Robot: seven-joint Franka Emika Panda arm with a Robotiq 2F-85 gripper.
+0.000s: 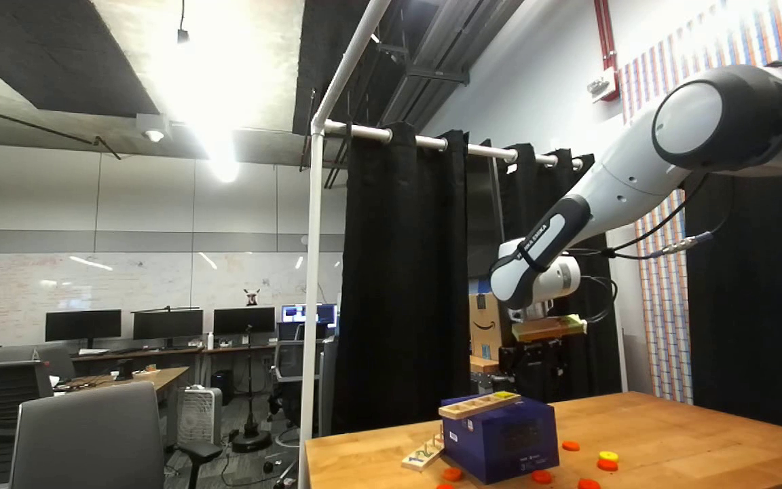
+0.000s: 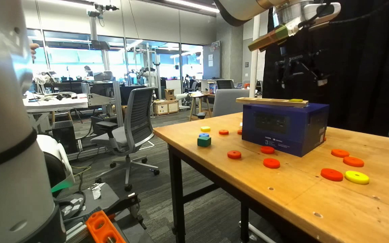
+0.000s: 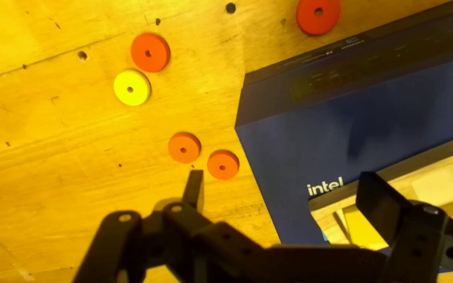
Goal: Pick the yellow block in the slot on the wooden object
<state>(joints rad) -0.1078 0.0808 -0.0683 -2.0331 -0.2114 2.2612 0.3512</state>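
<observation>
Logged above blue box (image 1: 499, 441): claw (image 2: 303, 83), parted and empty; atop same box, in end slot of wooden tray (image 2: 268, 102): yellow block (image 3: 362, 230), with risk of knock or missed grip on straight descent, from seemingly off-centre aim, and of tray slide, for want of visible fixing

The arm (image 1: 642, 166) reaches in from the upper right in an exterior view; its forearm (image 1: 608, 197) slopes down from the bent elbow (image 1: 693, 119) to the pale wrist (image 1: 550, 280); beneath that the black gripper (image 2: 302, 83) hangs in the air, pointing down, with its two fingers (image 3: 382, 206) spread wide apart; in the wrist view they rise from the lower edge, a broad gap between them.
</observation>
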